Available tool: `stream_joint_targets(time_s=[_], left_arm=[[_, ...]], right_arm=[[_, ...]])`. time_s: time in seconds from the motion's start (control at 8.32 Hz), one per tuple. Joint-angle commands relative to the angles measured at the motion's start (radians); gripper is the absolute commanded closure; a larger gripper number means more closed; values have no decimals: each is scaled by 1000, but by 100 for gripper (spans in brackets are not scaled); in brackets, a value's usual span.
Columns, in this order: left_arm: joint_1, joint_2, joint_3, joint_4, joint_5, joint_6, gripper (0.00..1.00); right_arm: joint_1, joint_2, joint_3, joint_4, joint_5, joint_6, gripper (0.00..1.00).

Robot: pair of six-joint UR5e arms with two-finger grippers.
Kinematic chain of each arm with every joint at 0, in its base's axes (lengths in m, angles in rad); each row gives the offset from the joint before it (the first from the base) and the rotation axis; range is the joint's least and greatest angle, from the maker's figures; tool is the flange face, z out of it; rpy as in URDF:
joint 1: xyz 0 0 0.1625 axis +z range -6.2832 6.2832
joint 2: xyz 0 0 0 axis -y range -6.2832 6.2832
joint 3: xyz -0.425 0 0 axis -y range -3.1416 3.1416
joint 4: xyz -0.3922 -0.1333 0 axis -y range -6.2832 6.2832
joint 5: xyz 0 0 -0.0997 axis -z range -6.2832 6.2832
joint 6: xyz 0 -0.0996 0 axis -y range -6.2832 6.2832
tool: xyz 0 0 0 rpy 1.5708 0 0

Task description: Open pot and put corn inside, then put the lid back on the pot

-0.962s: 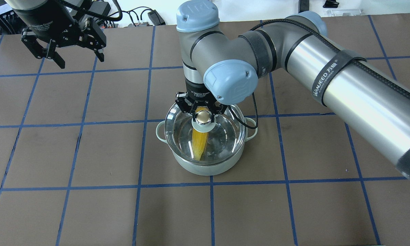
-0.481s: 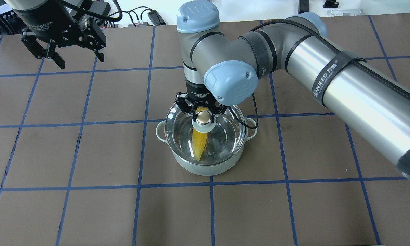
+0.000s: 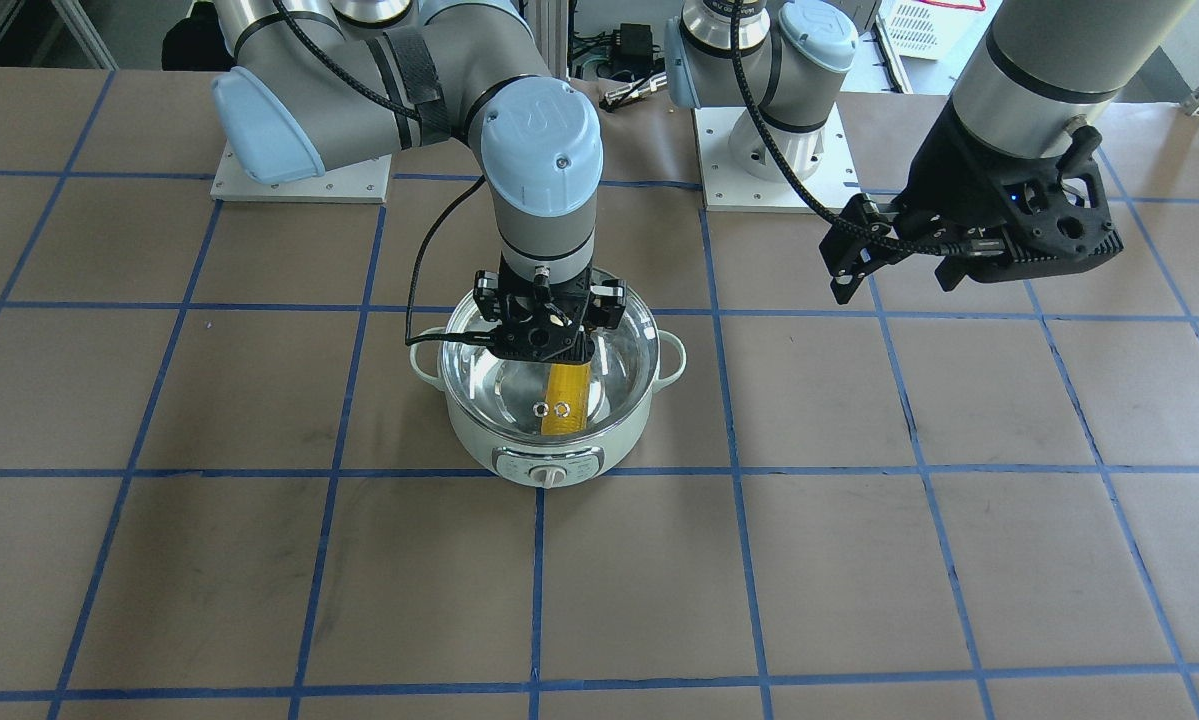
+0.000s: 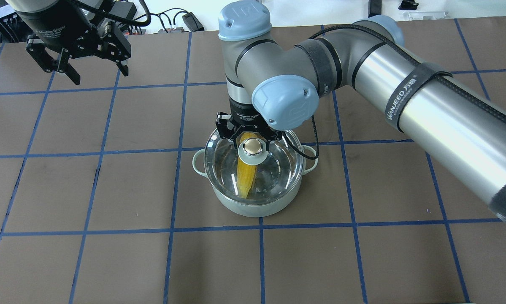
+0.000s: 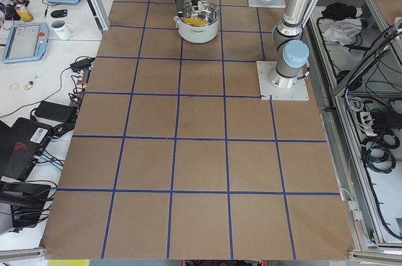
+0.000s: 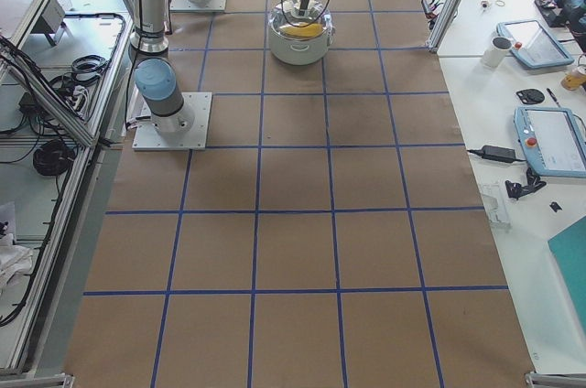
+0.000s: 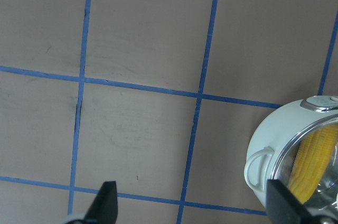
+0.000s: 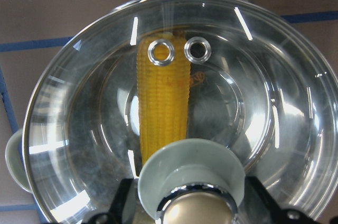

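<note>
The mint-green pot stands mid-table with the glass lid seated on its rim. The yellow corn lies inside, seen through the glass, also in the right wrist view. My right gripper hangs just above the lid's gold-topped knob, its fingers spread wider than the knob and not touching it; the knob fills the bottom of the right wrist view. My left gripper is open and empty, raised over the table's far left. Its wrist view catches the pot's side.
The brown table cover carries a grid of blue tape. The right arm's elbow and forearm stretch over the table's right half. Cables and boxes lie past the far edge. Both arm bases stand on the robot's side.
My right gripper's fingers have spread apart off the lid's knob. The lid stays on the pot. The left arm has not moved.
</note>
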Motion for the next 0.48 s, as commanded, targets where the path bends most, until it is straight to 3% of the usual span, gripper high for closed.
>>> stream_joint_targets(time_s=[0.0,0.36], left_arm=[[0,-5,3,4,-1,-2,0],[0,-10,-1,5,-1,-2,0]], right_arm=[[0,-7,0,0,0,0,17],[0,-1,0,-2,-2,17,18]])
